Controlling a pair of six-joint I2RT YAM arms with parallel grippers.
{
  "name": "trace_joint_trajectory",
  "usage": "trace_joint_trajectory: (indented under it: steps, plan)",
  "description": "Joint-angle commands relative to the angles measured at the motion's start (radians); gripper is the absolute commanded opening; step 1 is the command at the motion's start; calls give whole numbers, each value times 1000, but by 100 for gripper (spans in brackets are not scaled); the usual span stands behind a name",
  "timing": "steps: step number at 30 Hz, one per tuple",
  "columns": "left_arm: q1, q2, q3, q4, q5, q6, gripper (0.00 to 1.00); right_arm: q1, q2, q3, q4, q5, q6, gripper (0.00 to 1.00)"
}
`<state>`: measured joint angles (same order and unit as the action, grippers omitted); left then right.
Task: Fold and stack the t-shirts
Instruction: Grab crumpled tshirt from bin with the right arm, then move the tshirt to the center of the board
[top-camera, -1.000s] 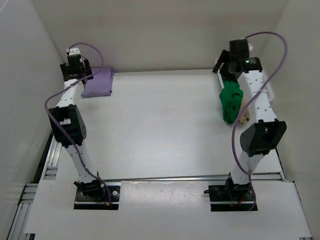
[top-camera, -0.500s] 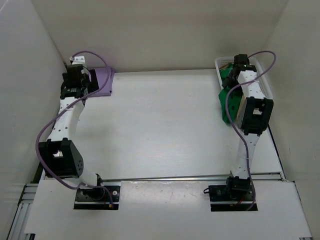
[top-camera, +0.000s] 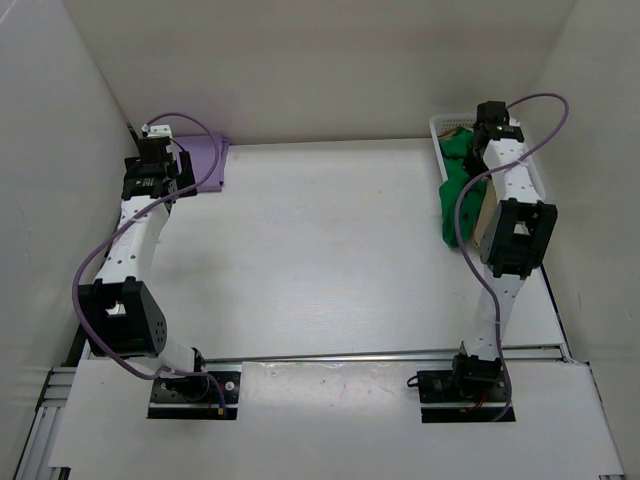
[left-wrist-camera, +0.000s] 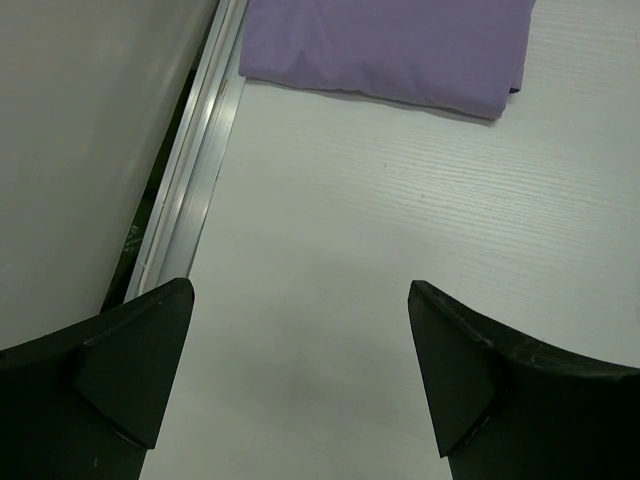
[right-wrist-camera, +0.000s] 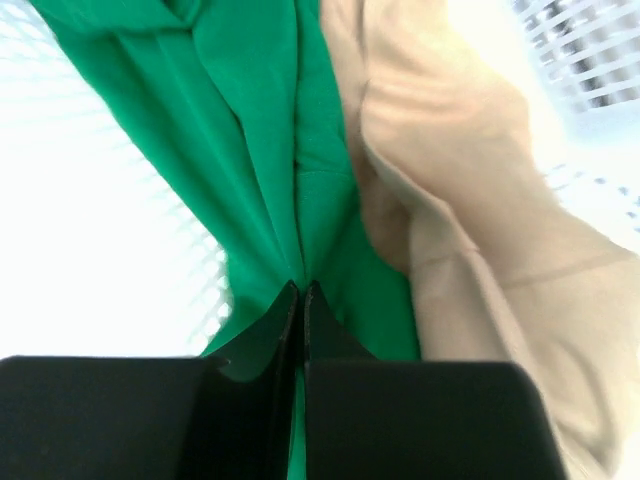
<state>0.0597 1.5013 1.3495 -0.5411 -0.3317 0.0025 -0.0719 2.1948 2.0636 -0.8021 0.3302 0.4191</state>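
**Right arm.** The right gripper (right-wrist-camera: 302, 293) is closed. Its two black fingers press together on a pinch of the bright green cloth t-shirt (right-wrist-camera: 250, 120). The pinch sits on a ridge of gathered fabric, which gives the narrow jaws enough material to hold.

The green shirt lies crumpled in the white plastic mesh basket (top-camera: 437, 124) at the far right of the white table (top-camera: 320, 250). Part of it drapes over the basket's near side. The tan beige cloth t-shirt (right-wrist-camera: 450, 230) lies against it in the same basket. The grip takes green fabric only, evidently so that one shirt comes out at a time.

**Left arm.** The left gripper (left-wrist-camera: 300, 300) stands wide open and holds nothing. It hovers over bare table near the far left corner. The lavender purple cloth t-shirt (left-wrist-camera: 390, 45) lies just beyond its fingers, untouched and folded into a flat rectangle. Its corner position suggests it is the base of the stack, placed away from the middle of the table where folding is done.

**Status.** One shirt appears folded and two are not. The next step is probably to lift the green shirt out and spread it flat.

**Caution.** The tan shirt touches the green and may drag along with it. A small pinch may also slip under the shirt's weight.
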Motion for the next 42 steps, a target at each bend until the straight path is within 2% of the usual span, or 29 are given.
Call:
trace_joint_trajectory:
  steps: [1,6,9,14,15,17,19,25,26,29,30,31,32,33,34,36,38,42]
  plan:
    - [0,-56,42,-22,-32,-2,100,-5,-170,32,26,75,-9,0]
    - [0,-102,42,-49,-32,-2,100,-5,-332,122,64,98,-28,0]
    - [0,-139,42,-69,-21,-2,100,-5,-513,122,139,58,-39,0]
    - [0,-176,33,-102,9,-2,100,-5,-725,50,308,-147,-37,0]
    - [0,-191,33,-117,19,-2,100,9,-781,26,331,-255,-23,0]
    - [0,-205,33,-131,51,-2,100,32,-825,6,388,-376,-2,0]
    - [0,-226,33,-143,65,-2,100,121,-860,-5,417,-500,7,0]
    - [0,-245,33,-174,117,-2,100,412,-804,-5,435,-693,64,0]
    - [0,-245,33,-174,131,-2,100,467,-790,-14,435,-715,64,0]
    - [0,-254,22,-184,163,-2,100,526,-744,-107,426,-715,64,2]
    - [0,-254,22,-197,174,-2,100,535,-744,-140,414,-702,64,7]
    - [0,-263,10,-207,196,-2,100,544,-732,-172,399,-680,46,16]
    - [0,-263,-7,-207,212,-2,100,553,-713,-241,386,-659,32,32]
    - [0,-276,-18,-221,224,-2,100,569,-701,-276,356,-648,14,64]
    - [0,-276,-30,-221,255,-2,100,569,-684,-301,327,-637,-15,76]
    - [-9,-285,-74,-266,298,-2,100,569,-615,-342,265,-620,-16,89]
    - [-37,-285,-119,-278,316,-2,100,569,-549,-364,175,-609,-16,93]
    - [-99,-233,-274,-289,258,-2,100,598,-485,-472,165,-571,15,93]
